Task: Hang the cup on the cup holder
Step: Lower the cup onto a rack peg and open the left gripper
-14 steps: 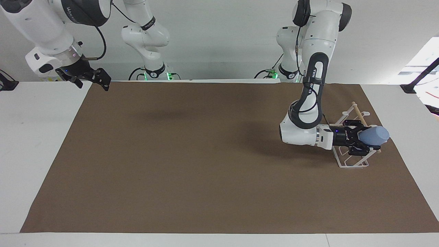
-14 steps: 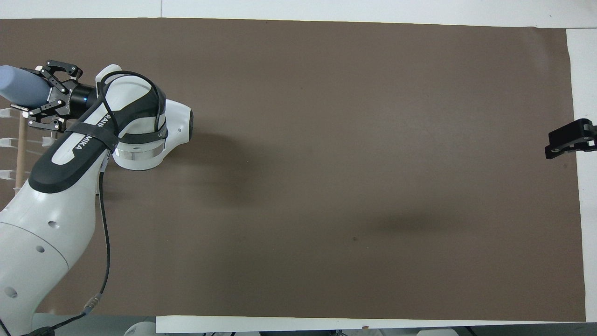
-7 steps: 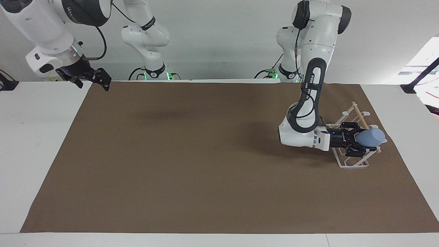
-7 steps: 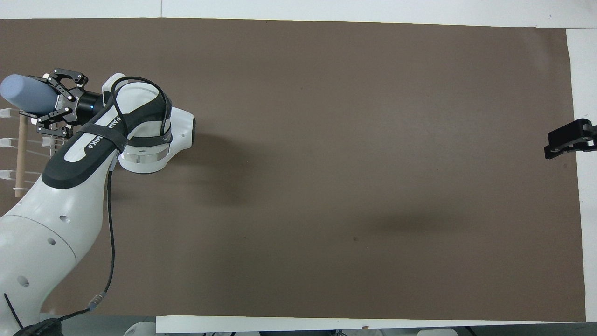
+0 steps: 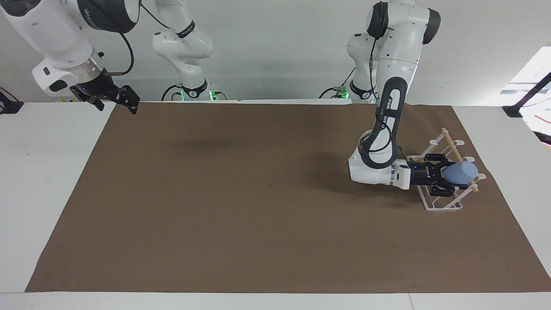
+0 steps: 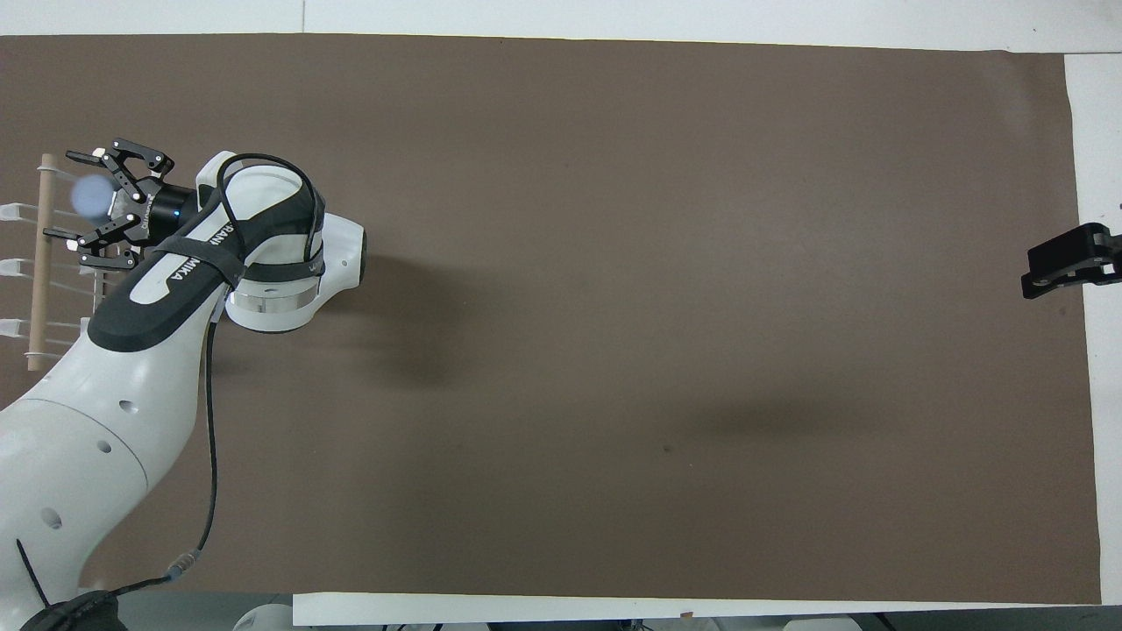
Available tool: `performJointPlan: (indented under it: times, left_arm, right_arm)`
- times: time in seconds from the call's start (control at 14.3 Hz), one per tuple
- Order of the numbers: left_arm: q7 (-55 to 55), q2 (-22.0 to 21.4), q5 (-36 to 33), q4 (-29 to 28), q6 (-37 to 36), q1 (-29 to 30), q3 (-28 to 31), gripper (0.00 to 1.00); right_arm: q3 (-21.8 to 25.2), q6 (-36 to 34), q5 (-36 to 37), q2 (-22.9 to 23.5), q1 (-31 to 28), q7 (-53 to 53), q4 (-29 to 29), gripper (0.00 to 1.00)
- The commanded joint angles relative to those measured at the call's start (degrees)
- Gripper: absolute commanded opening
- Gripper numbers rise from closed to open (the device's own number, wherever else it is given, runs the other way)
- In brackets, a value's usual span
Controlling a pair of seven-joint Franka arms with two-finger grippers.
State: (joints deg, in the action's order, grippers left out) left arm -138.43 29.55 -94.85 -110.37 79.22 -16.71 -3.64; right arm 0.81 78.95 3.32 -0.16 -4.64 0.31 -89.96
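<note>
The light-blue cup (image 5: 461, 173) sits tilted on a prong of the white wire cup holder (image 5: 443, 208), just below its wooden dowel (image 5: 449, 140), at the left arm's end of the table. In the overhead view the cup (image 6: 90, 194) shows end-on beside the dowel (image 6: 39, 263). My left gripper (image 5: 450, 175) reaches in level over the rack, its fingers spread wide on either side of the cup and apart from it (image 6: 63, 194). My right gripper (image 5: 129, 100) waits raised over the table at the right arm's end (image 6: 1062, 265).
A brown mat (image 5: 258, 193) covers most of the white table (image 5: 43, 172). The left arm's wrist and forearm (image 6: 263, 254) hang low over the mat beside the rack. Nothing else stands on the mat.
The left gripper lowered the cup onto the rack, then its fingers spread. The cup tipped from lying level in the fingers to tilted on a prong. The right arm has not moved.
</note>
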Motion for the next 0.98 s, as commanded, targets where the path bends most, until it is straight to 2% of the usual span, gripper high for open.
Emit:
performJointPlan:
  times: [0.0,0.35,0.49,0.63,0.84,0.91]
  left_arm:
    - [-0.8,0.7,-0.4,0.9,0.6,0.5,-0.4,1.0]
    - [-0.2,-1.8,-0.2,2.8,0.8,-0.8,-0.8,1.0]
    - [2.2,-4.7,-0.1,2.9,2.2,-0.6,-0.8,0.99]
    - [8.3,-7.5,0.0,4.4,4.2,0.1,-0.7,0.99]
    - [17.8,-8.7,0.9,9.5,6.5,3.3,-0.9,0.99]
    - [22.5,-11.9,4.4,9.9,11.7,4.5,-0.8,1.0]
  right_arm:
    - [-0.1,0.9,-1.4,-1.0,-0.8,-1.2,-1.4,1.0]
    - [-0.1,0.7,-1.4,-1.0,-0.6,-1.1,-1.4,1.0]
    - [-0.1,0.6,-1.4,-1.0,-0.3,-1.1,-1.4,1.0]
    - [-0.1,0.6,-1.4,-1.0,-0.3,-1.1,-1.4,1.0]
    - [-0.1,0.6,-1.4,-1.0,-0.3,-1.1,-1.4,1.0]
    - [-0.1,0.6,-1.4,-1.0,-0.3,-1.1,-1.4,1.0]
